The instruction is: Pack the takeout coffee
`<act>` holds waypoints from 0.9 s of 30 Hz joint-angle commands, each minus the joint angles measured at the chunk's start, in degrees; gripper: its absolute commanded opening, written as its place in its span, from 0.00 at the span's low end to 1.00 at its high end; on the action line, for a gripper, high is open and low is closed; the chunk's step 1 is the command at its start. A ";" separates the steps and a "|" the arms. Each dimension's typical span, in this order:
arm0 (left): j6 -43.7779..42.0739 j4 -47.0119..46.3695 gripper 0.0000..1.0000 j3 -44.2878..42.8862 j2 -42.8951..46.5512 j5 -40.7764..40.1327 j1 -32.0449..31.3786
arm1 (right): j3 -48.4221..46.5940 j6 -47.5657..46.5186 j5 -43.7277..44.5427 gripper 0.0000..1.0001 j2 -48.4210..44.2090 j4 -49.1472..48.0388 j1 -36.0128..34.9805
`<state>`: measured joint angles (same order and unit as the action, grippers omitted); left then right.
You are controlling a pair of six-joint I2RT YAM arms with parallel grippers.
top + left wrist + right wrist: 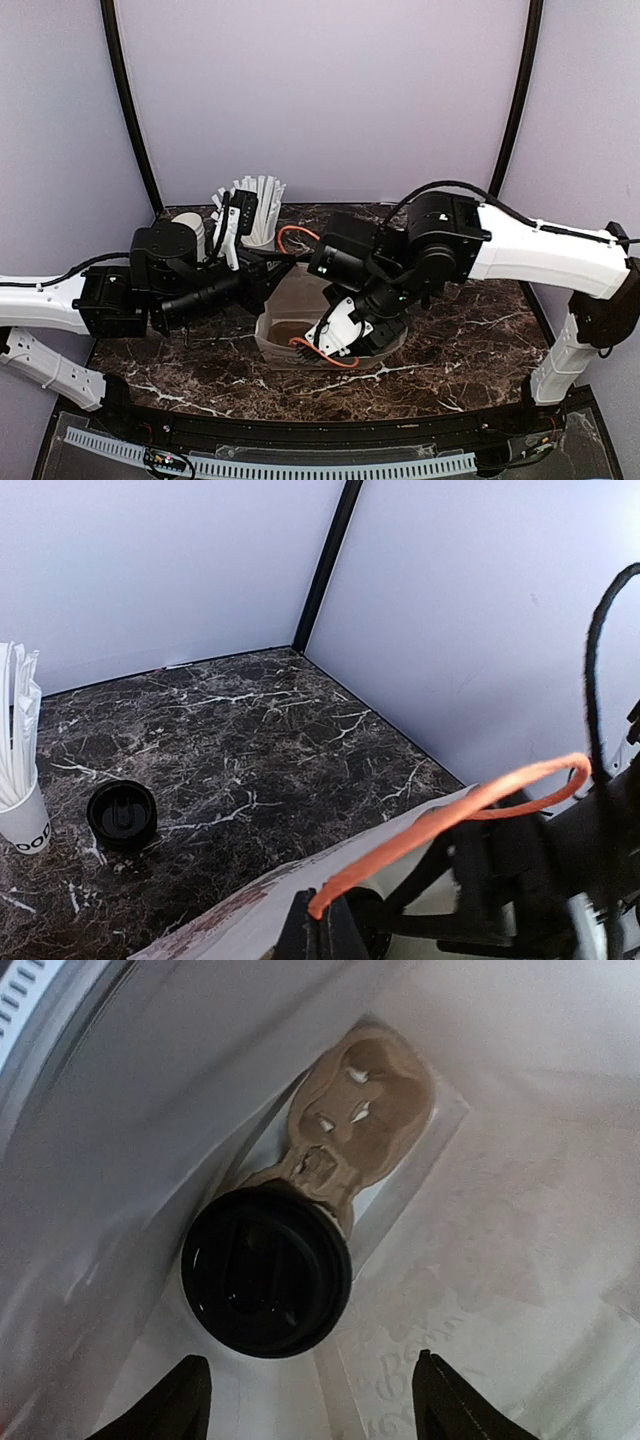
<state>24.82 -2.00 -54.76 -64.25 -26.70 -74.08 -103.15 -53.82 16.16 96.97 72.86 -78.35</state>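
The takeout coffee stands inside the paper bag; only its black dome lid shows, seen from above in the right wrist view. My right gripper reaches down into the bag and is open. Its two dark fingertips sit apart just above and to the near side of the lid, touching nothing. My left gripper is shut on the bag's orange handle at the bag's left rim. From above, the right arm hides the cup.
A white cup full of white straws and a lidless stack of white cups stand at the back left. A loose black lid lies on the dark marble table near the straw cup. Walls close the back and sides.
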 commanded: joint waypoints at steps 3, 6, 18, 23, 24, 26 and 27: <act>-3.55 -5.57 0.00 3.25 3.05 5.13 0.26 | 7.83 1.48 7.41 0.77 0.90 -4.49 -0.48; -6.45 -7.51 0.00 4.24 3.97 8.83 0.26 | 9.08 3.52 7.61 0.79 1.30 -4.62 -0.48; -10.78 -6.72 0.00 5.02 2.87 14.37 0.26 | 10.78 6.35 10.29 0.85 0.50 -8.67 0.54; -11.34 -6.36 0.00 5.84 3.52 13.38 0.26 | 6.41 3.91 7.99 0.89 -3.39 -11.26 1.38; -11.47 -6.40 0.00 6.30 3.85 12.91 0.26 | 5.64 3.63 7.48 0.90 -4.16 -11.50 1.38; -11.61 -6.34 0.00 6.70 4.06 11.48 0.26 | 4.33 3.39 6.91 0.91 -5.30 -12.40 1.51; -11.62 -6.13 0.00 6.78 4.05 10.87 0.26 | 3.69 3.25 6.75 0.92 -5.56 -12.62 1.59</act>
<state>14.48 -7.44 -49.52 -61.76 -14.37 -73.97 -95.37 -49.67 23.86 95.83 64.27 -77.36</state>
